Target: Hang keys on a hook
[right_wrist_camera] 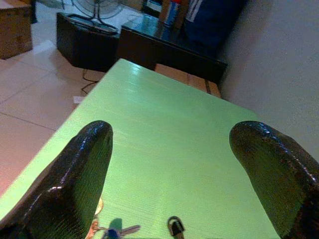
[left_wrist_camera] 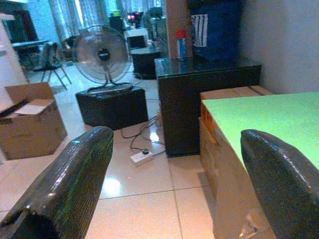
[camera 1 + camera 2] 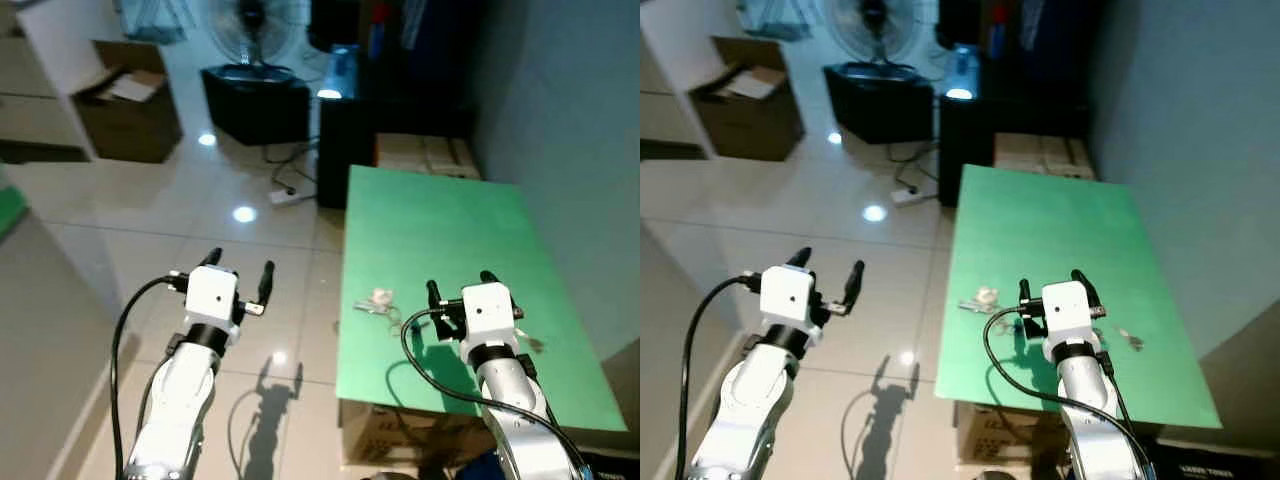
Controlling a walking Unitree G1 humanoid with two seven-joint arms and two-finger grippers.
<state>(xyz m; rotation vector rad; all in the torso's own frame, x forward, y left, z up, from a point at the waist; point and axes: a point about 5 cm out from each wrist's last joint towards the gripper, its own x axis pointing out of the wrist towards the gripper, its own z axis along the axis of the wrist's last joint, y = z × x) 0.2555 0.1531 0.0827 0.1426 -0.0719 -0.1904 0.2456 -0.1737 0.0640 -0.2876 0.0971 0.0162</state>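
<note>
Lying on the smooth green table (image 3: 450,230), metal keys (image 3: 375,303).

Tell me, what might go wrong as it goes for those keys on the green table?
The keys lie close to the green table's near left edge, so a clumsy nudge could push them onto the floor tiles. The right gripper, jaws open, hovers beside them, and its black cable loops low over the tabletop and might snag them. No hook is visible, so the robot must walk while carrying them.
</note>
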